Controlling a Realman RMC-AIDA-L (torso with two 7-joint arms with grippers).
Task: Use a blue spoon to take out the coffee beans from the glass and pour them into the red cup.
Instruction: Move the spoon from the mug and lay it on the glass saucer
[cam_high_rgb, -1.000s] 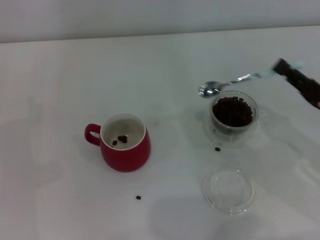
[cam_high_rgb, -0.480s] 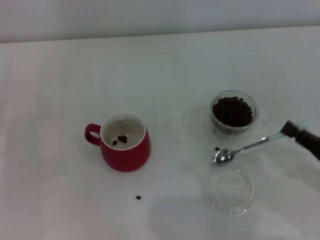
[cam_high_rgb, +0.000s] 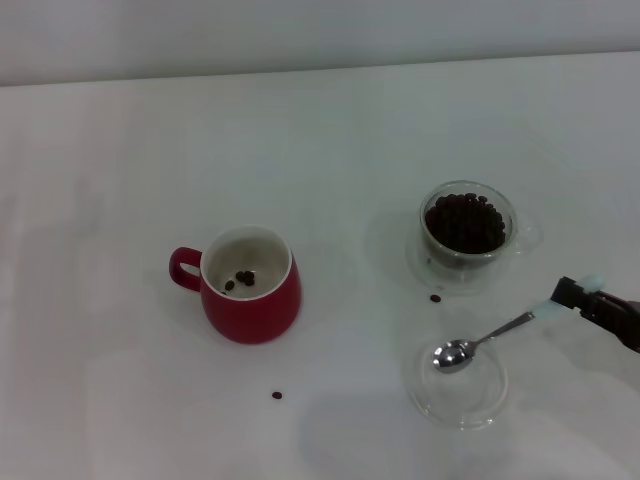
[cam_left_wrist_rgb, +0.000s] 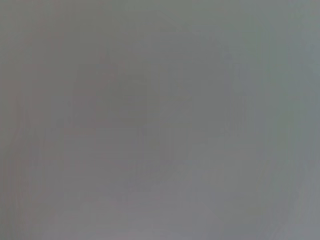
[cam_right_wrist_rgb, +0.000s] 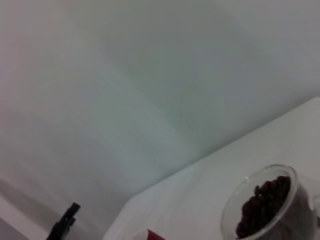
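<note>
Blue spoon (cam_high_rgb: 487, 340) moved over clear dish (cam_high_rgb: 457, 382).

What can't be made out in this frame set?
- Left gripper: only small at the right wrist view's lower left; the left wrist view is plain grey.
- Right arm: cut off by the head view's right edge, though its jaws on the blue spoon are clear.
- Red cup: a sliver at the right wrist view's bottom edge.

It looked like a bare test setup rather than a home: a plain white bench (cam_high_rgb: 330, 140) ran to a blank pale wall (cam_high_rgb: 300, 30), with only the few props laid out
</note>
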